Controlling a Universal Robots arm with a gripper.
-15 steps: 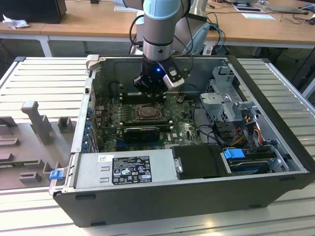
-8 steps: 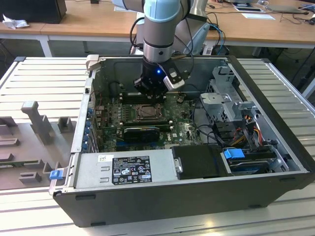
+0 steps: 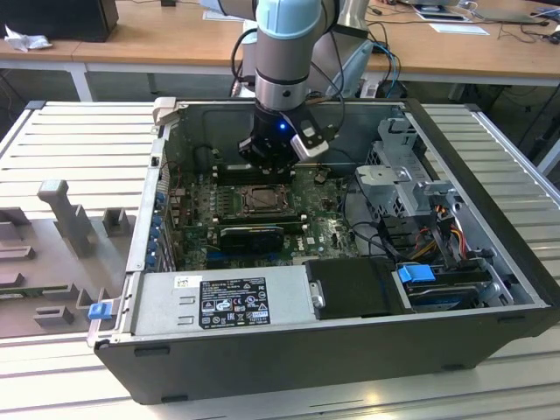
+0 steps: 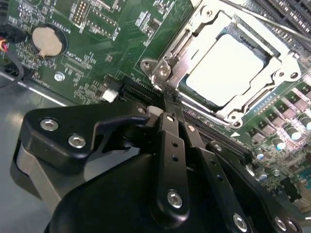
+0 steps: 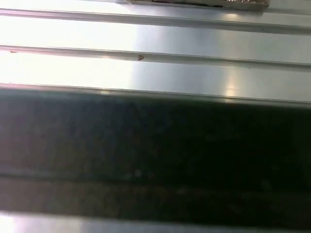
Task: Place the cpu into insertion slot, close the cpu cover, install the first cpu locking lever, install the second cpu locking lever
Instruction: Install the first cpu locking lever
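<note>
Gripper (image 4: 171,104) seen closed, fingers pressed together, nothing held, tips just beside corner of insertion slot (image 4: 228,73). Cpu (image 4: 221,70) seated in slot, framed by lowered cpu cover (image 4: 177,56). Slot located mid-motherboard (image 3: 262,200) inside open computer case (image 3: 490,175).

The ribbed metal table (image 3: 70,140) carries the open computer case (image 3: 350,350) beneath the gripper (image 3: 265,163); grey fixture blocks (image 3: 66,219) sit right beside it.

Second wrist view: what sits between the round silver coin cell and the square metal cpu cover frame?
Bare green circuit board with small soldered parts lies between the coin cell and the cpu cover, in the second wrist view.
</note>
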